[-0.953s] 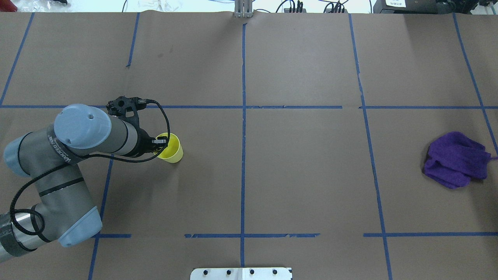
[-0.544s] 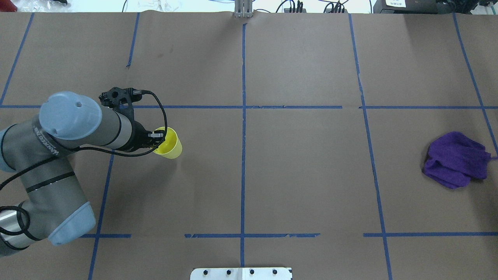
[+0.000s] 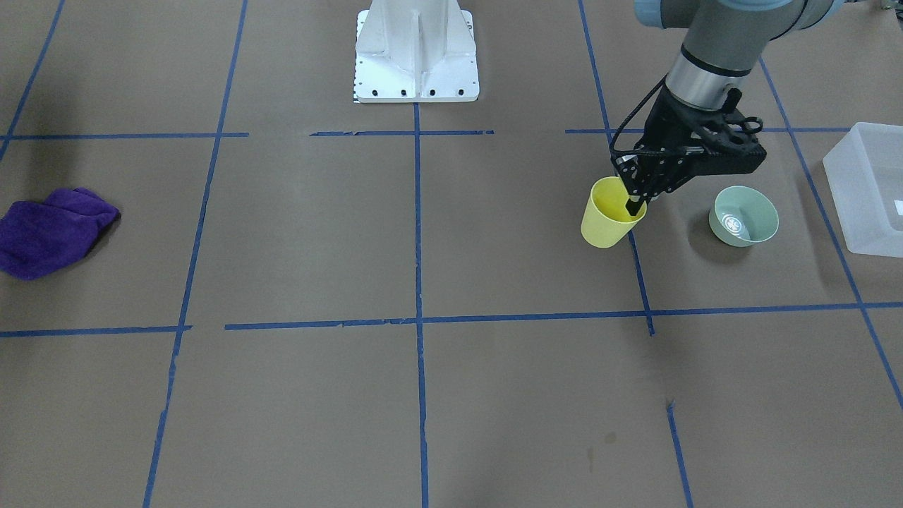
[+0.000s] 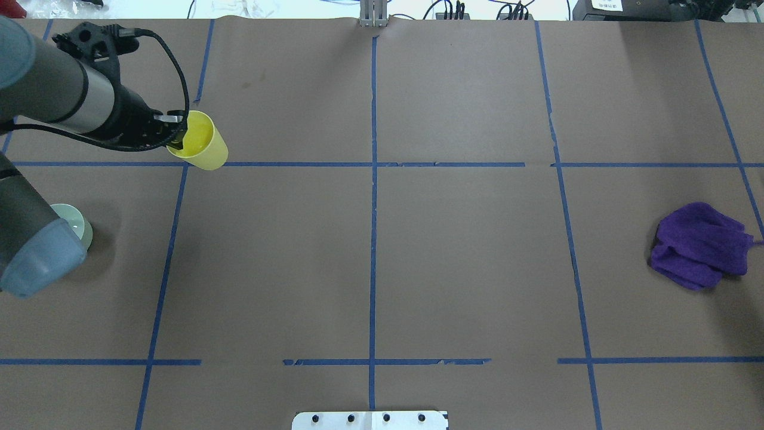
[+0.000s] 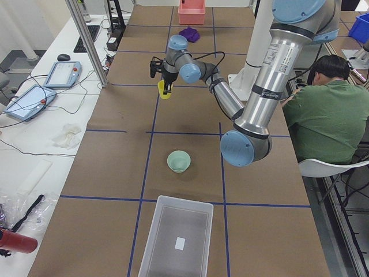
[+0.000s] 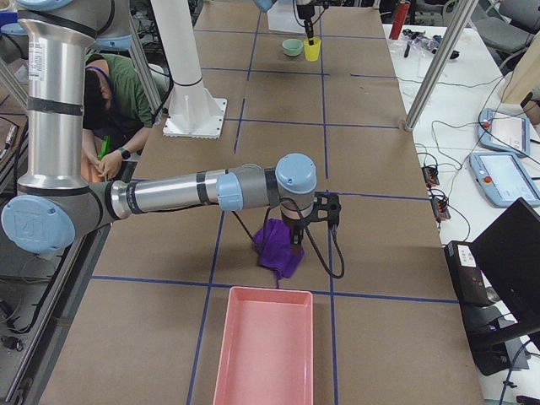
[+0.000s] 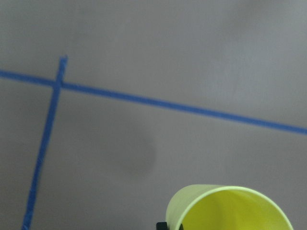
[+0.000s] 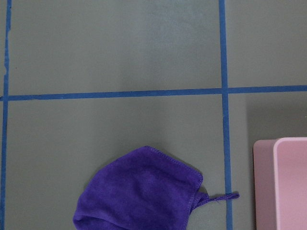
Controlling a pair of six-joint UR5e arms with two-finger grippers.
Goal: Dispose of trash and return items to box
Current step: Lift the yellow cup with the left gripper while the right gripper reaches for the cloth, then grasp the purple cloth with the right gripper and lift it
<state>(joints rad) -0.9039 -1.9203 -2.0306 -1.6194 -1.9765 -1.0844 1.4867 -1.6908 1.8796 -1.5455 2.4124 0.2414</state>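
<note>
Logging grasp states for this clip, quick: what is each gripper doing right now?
Left gripper: shut on the rim of the small bright yellow plastic cup.
Right gripper: empty, but cannot tell whether open or shut; seen only from the side, near the crumpled purple cloth.

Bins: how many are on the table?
2. A translucent white bin sits at the table's end on the robot's left, near the green bowl; a pink bin sits at the opposite end, beside the purple cloth. None appears hidden.
</note>
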